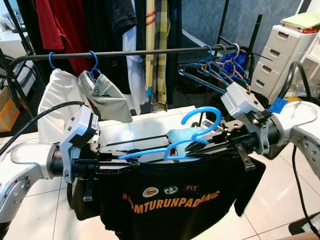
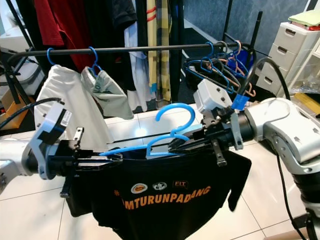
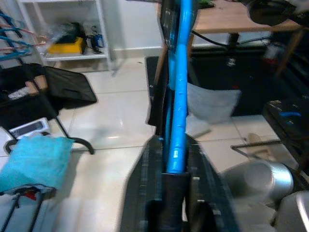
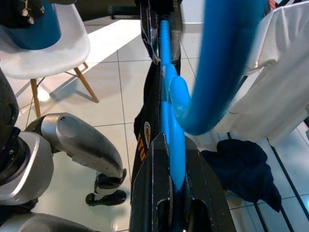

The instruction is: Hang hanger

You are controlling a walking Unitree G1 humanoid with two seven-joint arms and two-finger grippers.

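Observation:
A blue hanger (image 1: pixel 200 125) carries a black T-shirt (image 1: pixel 170 200) with orange lettering, held level in front of me. My left gripper (image 1: pixel 122 160) is shut on the hanger's left arm (image 3: pixel 177 121). My right gripper (image 1: pixel 195 147) is shut on the hanger's right arm (image 4: pixel 169 145), just beside the hook. The hook points up, below and in front of the black clothes rail (image 1: pixel 150 52). The rail stands behind the hanger, and the hook hangs apart from it.
On the rail hang a white garment (image 1: pixel 57 100) and a grey one (image 1: pixel 107 97) on blue hangers at the left, and several empty hangers (image 1: pixel 220 65) at the right. A white drawer unit (image 1: pixel 282 55) stands at the far right.

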